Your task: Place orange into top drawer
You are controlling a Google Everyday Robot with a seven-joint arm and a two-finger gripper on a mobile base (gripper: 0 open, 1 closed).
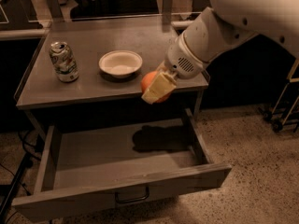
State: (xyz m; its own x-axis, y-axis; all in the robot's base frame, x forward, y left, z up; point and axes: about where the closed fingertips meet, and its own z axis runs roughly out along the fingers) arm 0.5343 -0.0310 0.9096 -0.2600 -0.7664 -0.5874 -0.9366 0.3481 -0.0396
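Note:
The orange (149,81) is held in my gripper (156,88), whose pale fingers (159,86) are shut around it. It hangs in the air just past the tabletop's front edge, above the open top drawer (117,155). The drawer is pulled out and its inside is bare, with the arm's shadow on its floor. Its grey front panel carries a dark curved wire handle (132,199). My white arm comes in from the upper right.
On the grey tabletop (93,87) stand a white bowl (120,63) and a drinks can (64,61) at the left. A wheeled cart base (280,120) stands at the right on the speckled floor. Cables lie at the lower left.

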